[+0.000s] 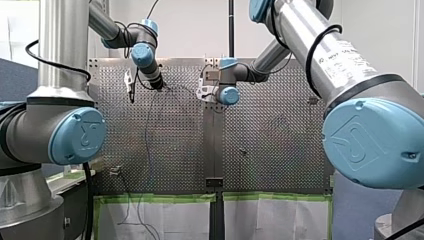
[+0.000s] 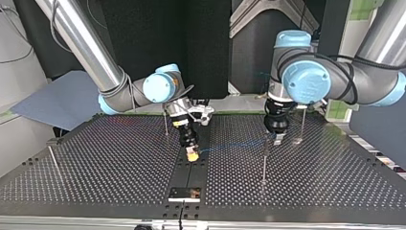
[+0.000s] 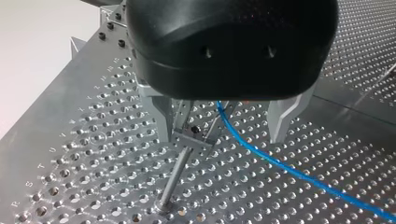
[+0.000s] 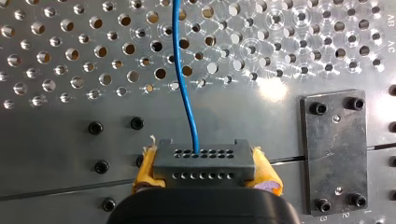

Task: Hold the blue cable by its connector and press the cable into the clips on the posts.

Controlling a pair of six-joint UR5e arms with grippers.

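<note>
- Pressing step? Over the table [image 2: 119, 163], my left gripper [image 3: 222, 126] is spread wide, fingers [image 3: 161, 116] straddling 1 post [image 3: 175, 175].
- Yes. My right gripper [image 4: 205, 173] clamps the connector [image 4: 204, 157]; blue cable [image 3: 280, 163] runs just beside the clip [image 3: 194, 137]. Keep it taut, I'd say, push straight down.

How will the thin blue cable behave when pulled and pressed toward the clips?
Likely floppy: the thin blue cable bends in a loose curve leaving the dark grey connector clamped in my right gripper. Probably very light, being so thin; it may wander sideways unless kept taut.
</note>
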